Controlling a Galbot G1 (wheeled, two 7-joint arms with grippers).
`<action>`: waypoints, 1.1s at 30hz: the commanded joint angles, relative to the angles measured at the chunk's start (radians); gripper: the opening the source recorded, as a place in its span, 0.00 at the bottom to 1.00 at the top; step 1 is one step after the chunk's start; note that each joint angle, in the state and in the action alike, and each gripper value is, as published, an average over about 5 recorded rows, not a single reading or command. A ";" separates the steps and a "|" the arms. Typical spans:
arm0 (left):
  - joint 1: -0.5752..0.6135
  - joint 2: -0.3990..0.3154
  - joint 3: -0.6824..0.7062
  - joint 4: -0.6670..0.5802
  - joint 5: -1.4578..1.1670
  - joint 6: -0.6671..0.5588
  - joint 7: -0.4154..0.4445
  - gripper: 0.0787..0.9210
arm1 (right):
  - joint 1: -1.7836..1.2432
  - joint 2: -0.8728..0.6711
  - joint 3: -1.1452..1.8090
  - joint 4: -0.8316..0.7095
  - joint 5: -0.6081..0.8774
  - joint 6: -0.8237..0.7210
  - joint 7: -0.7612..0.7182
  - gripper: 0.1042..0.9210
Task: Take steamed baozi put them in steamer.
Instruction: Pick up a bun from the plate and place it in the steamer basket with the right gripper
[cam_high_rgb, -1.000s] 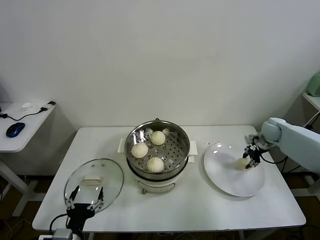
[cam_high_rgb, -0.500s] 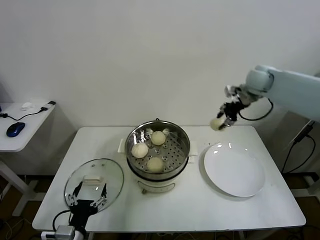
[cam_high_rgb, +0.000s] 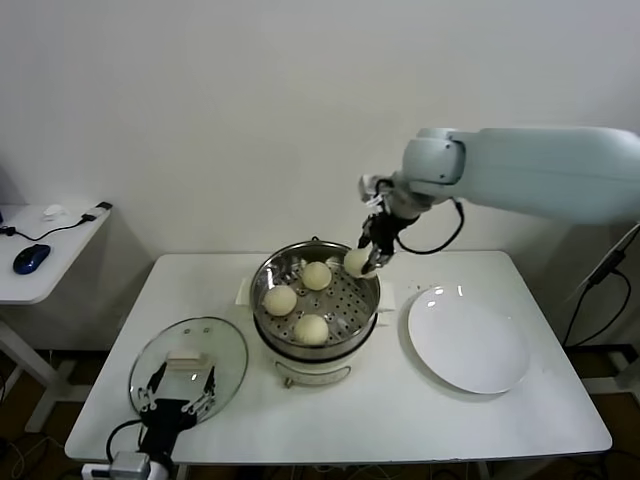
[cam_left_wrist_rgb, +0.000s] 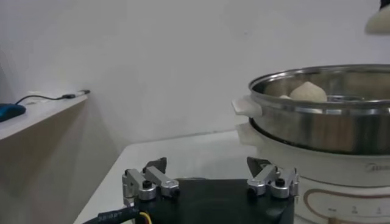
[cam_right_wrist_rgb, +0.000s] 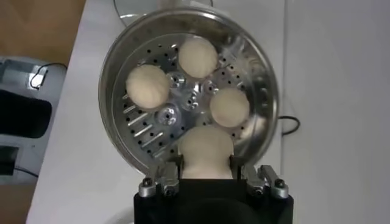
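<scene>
White wall behind, white table (cam_high_rgb: 400, 420) below: the right gripper (cam_high_rgb: 366, 256) hangs over the steamer's (cam_high_rgb: 315, 300) right rim, fingers clamped on the last baozi (cam_high_rgb: 357, 262), high enough to pass the steel wall. Three buns lie on the perforated tray beneath it. Far off, the left gripper (cam_high_rgb: 172, 395) waits spread by the glass lid (cam_high_rgb: 188, 365).

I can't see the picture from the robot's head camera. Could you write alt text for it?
The right gripper holds a baozi over the back right rim of the steamer, which already has three baozi inside. A white plate lies bare to the steamer's right, a glass lid to its front left, with the left gripper open low over it.
</scene>
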 joint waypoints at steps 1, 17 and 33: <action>-0.001 0.001 -0.003 0.004 -0.005 -0.003 0.000 0.88 | -0.174 0.065 0.043 -0.015 -0.047 -0.102 0.121 0.53; -0.020 0.016 -0.006 0.021 -0.022 0.004 0.001 0.88 | -0.253 0.088 0.069 -0.075 -0.080 -0.104 0.130 0.53; -0.020 0.024 -0.009 0.006 -0.043 0.005 0.003 0.88 | -0.135 -0.020 0.118 -0.087 -0.019 0.063 -0.020 0.87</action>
